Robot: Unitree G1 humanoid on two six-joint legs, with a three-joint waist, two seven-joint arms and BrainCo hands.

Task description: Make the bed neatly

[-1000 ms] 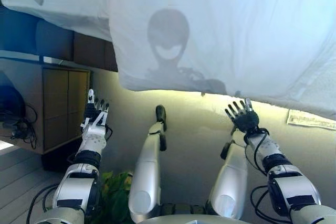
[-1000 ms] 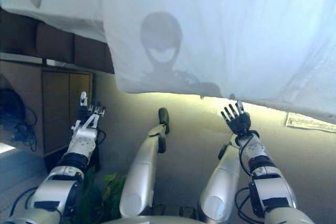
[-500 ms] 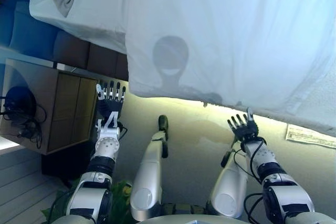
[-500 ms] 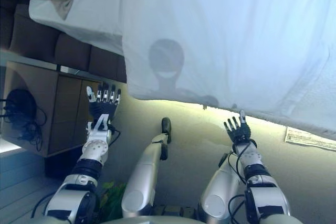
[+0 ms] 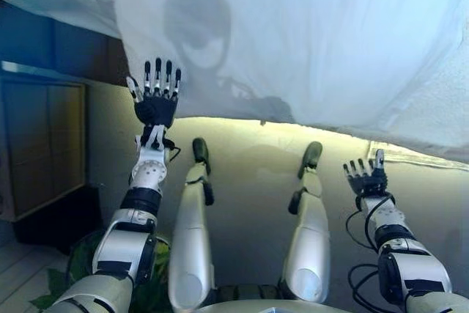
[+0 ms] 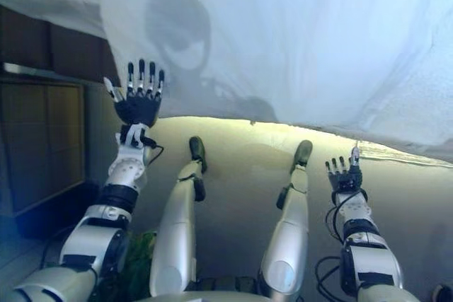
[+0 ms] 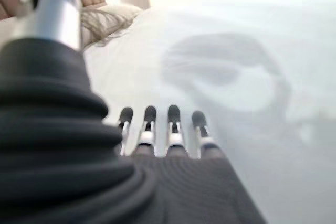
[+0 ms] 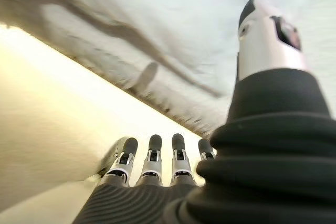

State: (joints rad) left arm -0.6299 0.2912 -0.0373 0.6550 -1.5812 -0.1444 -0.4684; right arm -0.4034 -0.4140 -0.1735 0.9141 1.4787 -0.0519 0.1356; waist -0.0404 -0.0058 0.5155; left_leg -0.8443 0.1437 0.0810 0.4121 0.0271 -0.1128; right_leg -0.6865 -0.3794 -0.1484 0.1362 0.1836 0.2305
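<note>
The white sheet [image 5: 308, 34] filled the view from ten to three o'clock, draped over the bed's edge, its hem hanging above the floor. The left hand [image 5: 155, 100] was raised at ten o'clock, fingers straight and spread, just before the hem. The right hand [image 5: 368, 179] hung at four o'clock, fingers apart, empty. Neither held cloth; smoothing and tucking looked not yet done.

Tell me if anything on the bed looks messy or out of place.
The white sheet looks untidy: its lower edge runs slanted and wavy over the bed's side. Both hands, left hand and right hand, are open and hold nothing.
</note>
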